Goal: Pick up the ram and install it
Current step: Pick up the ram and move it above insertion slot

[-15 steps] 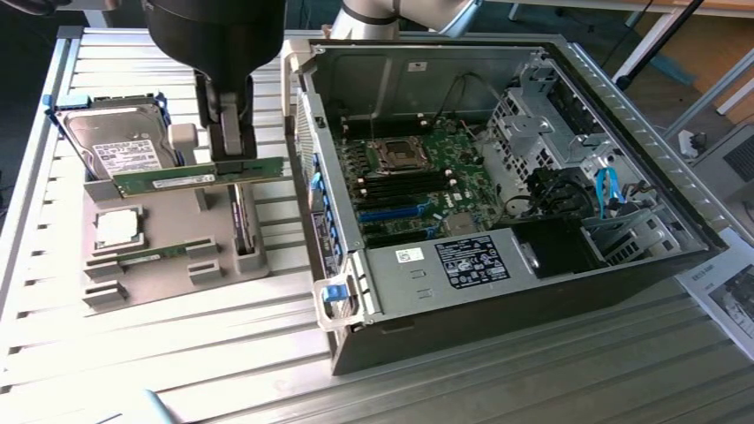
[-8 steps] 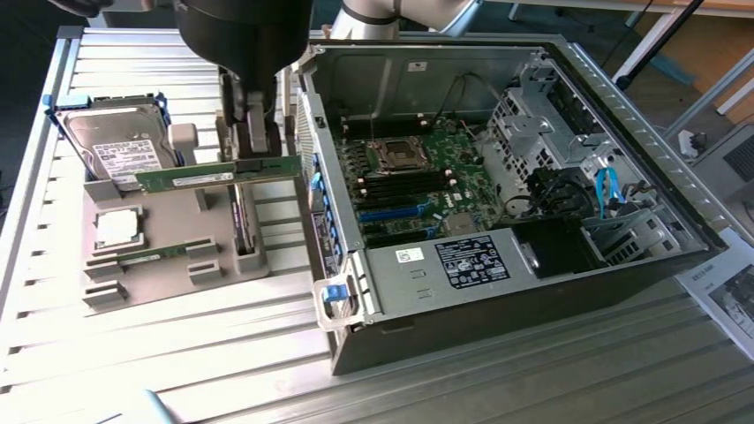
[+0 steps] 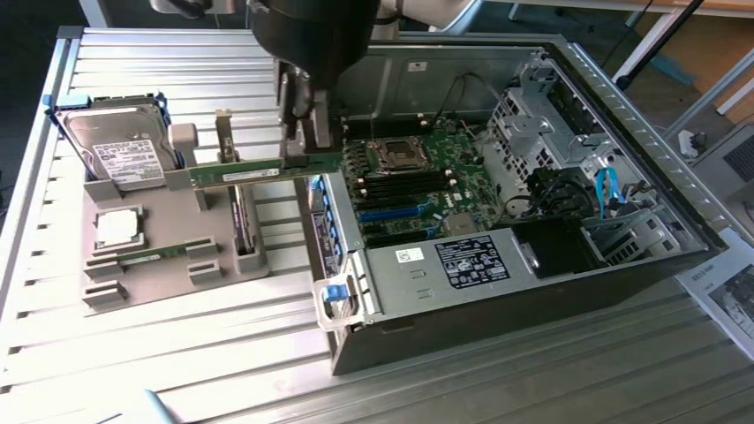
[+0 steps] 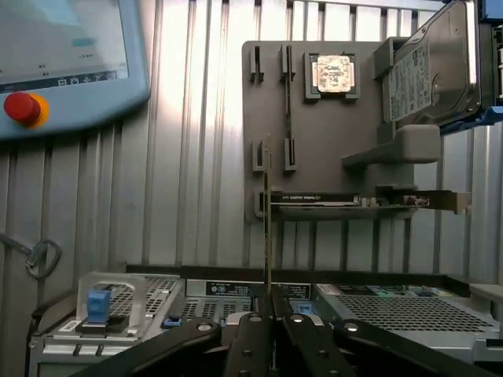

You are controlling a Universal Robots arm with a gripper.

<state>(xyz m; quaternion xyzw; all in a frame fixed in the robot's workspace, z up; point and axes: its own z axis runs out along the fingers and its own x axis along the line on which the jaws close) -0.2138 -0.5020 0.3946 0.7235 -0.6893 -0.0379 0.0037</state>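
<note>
The hand [image 3: 311, 146] was pinching the ram [image 3: 261, 173] near one end, its fingers pressed onto the thin green board. The board hung level and lengthwise in the air above the gray holder tray [image 3: 165, 212], with its gripped end close to the open computer case [image 3: 471, 291]. In the wrist view the ram [image 4: 268, 212] appeared edge-on, a thin line rising from between the dark fingers [image 4: 250, 338]. On the tray, a hard drive [image 3: 118, 152], a silver processor chip [image 3: 118, 228], an expansion card [image 3: 239, 225] and a second green stick [image 3: 154, 256] sat in their slots. Tray and case both stood on the ribbed metal table [image 3: 212, 353].
</note>
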